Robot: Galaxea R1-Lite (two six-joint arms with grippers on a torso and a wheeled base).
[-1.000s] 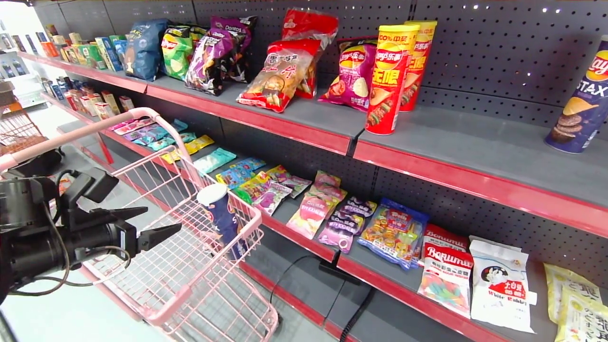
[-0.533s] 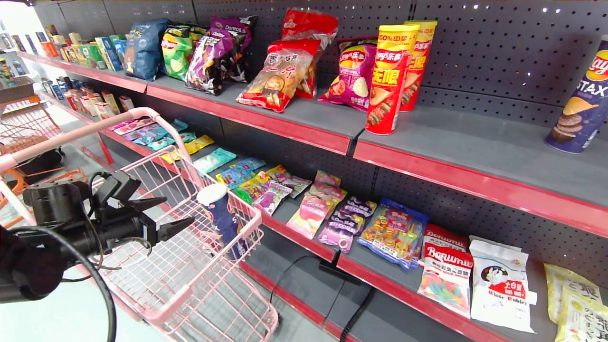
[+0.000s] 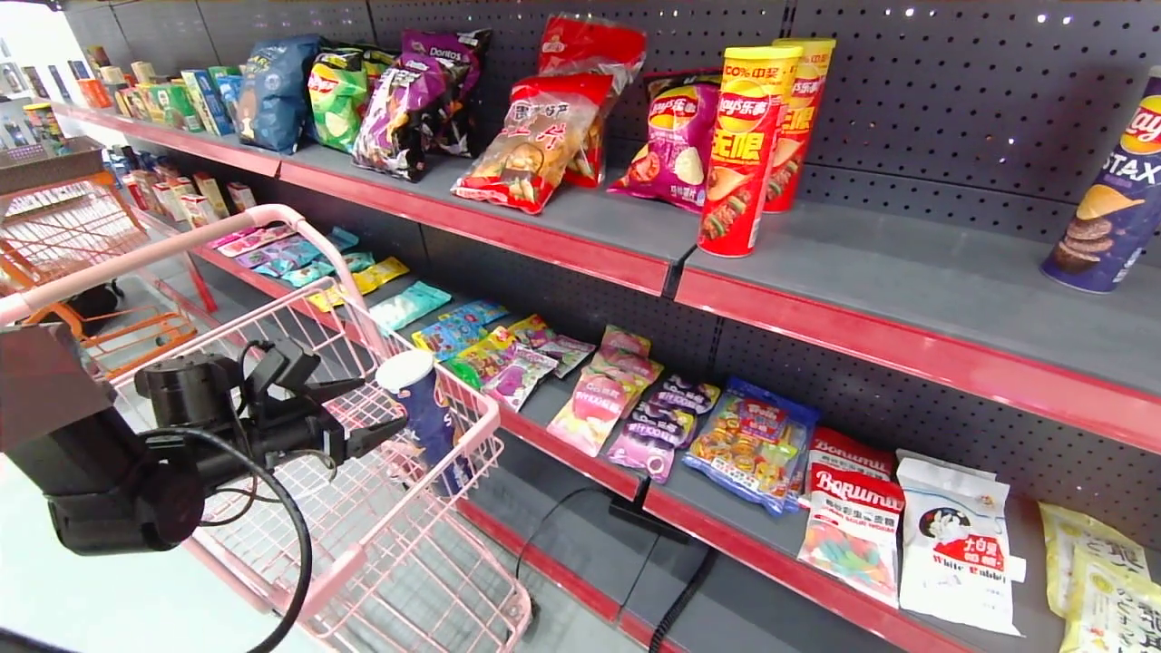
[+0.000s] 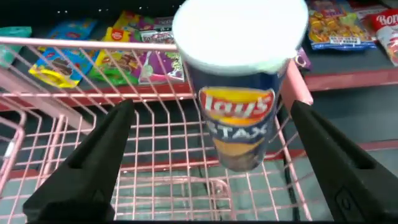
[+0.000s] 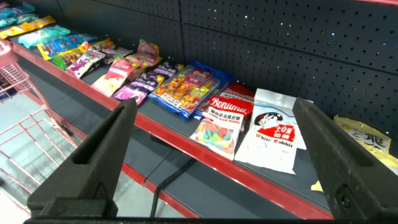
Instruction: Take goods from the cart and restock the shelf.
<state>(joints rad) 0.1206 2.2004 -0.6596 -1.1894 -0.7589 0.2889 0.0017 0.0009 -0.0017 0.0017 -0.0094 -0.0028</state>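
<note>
A dark blue chip can (image 3: pixel 424 419) with a white lid stands upright in the far corner of the pink wire cart (image 3: pixel 363 553). My left gripper (image 3: pixel 383 405) is open inside the cart, its tips just short of the can's side. The left wrist view has the can (image 4: pixel 239 127) close ahead, between the two spread fingers (image 4: pixel 93 168) of the left gripper (image 4: pixel 211 107), untouched. A matching blue can (image 3: pixel 1105 195) stands at the right end of the upper shelf (image 3: pixel 907 263). My right gripper (image 5: pixel 216 106) is open and holds nothing, hanging before the lower shelf's candy bags (image 5: pixel 186 84).
Chip bags (image 3: pixel 535 136) and two yellow-red cans (image 3: pixel 751 145) fill the upper shelf's left and middle. Bare shelf lies between those cans and the blue one. Candy bags (image 3: pixel 753 440) line the lower shelf. An orange wire cart (image 3: pixel 73 227) stands at far left.
My left arm has moved forward and right into the cart, bringing the open gripper up to the can. The orange cart at far left has come further into view.
</note>
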